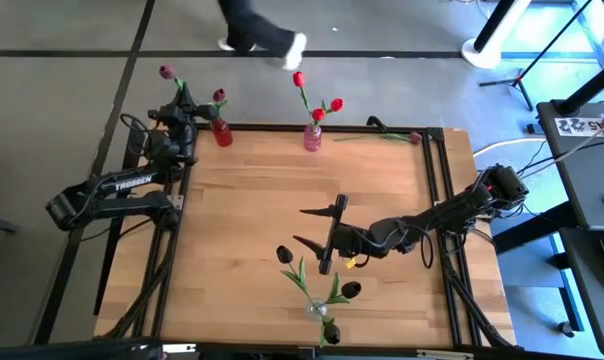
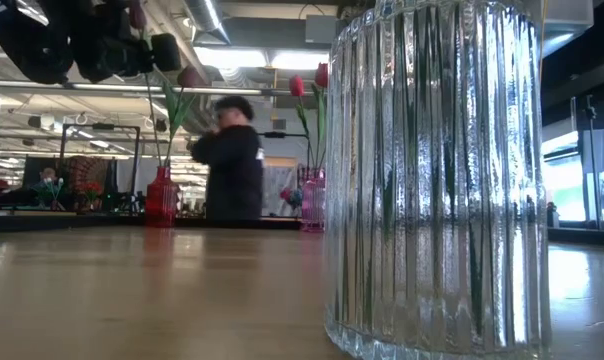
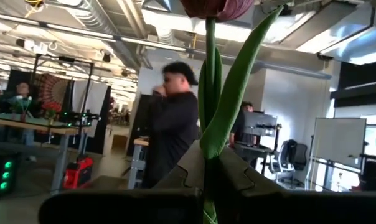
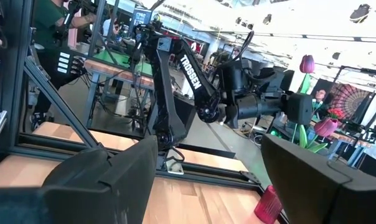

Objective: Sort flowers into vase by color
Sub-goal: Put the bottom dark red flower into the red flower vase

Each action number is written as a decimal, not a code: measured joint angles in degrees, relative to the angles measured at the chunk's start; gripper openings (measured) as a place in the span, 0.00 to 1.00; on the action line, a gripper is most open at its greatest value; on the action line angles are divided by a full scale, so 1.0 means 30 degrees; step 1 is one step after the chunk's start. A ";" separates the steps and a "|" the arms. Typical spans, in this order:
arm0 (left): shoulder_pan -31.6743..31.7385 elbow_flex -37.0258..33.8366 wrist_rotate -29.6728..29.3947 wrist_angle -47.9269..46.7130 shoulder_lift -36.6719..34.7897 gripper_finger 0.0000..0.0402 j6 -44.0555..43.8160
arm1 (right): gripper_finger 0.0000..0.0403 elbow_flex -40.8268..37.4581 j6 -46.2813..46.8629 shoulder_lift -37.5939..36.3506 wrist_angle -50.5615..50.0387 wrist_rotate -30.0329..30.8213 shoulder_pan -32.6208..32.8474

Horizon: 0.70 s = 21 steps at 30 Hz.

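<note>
My left gripper [image 1: 185, 103] is at the table's far left corner, above the red vase [image 1: 222, 133], shut on a maroon-pink tulip [image 1: 166, 72]. Another maroon tulip [image 1: 219, 96] stands in that vase. The pink vase [image 1: 312, 138] at the far edge holds three red tulips [image 1: 299, 78]. Near the front edge, a clear ribbed vase [image 2: 437, 180] holds three near-black tulips [image 1: 285, 254]. One tulip [image 1: 382, 137] lies flat at the far right. My right gripper [image 1: 298, 226] hangs open over the table's middle with nothing between its fingers. My left gripper pinches the tulip's green stem [image 3: 209, 146] between its two fingers, just below where a long leaf [image 3: 235, 81] branches off. The fingers lie across the stem. The flower stands up from the fingers, bud [image 3: 216, 7] on top, its stem reaching down into the red vase.
A person [image 1: 252, 30] walks past just beyond the table's far edge. Black frame rails [image 1: 437, 180] run along the table's sides. Bare wood [image 1: 242, 210] lies between the far vases and the clear vase.
</note>
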 joint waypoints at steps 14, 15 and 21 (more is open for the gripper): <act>-0.0255 0.0007 -0.0512 -0.2940 0.0006 0.01 0.2526 | 0.71 0.0002 0.0112 0.0000 0.0204 -0.0008 -0.0007; -0.0255 0.0007 -0.0519 -0.2978 0.0050 0.01 0.2990 | 0.71 -0.0001 0.0113 0.0000 0.0204 -0.0015 -0.0007; -0.0260 0.0007 -0.0559 -0.4112 0.0417 0.01 0.3655 | 0.71 -0.0003 0.0119 0.0000 0.0197 -0.0015 -0.0007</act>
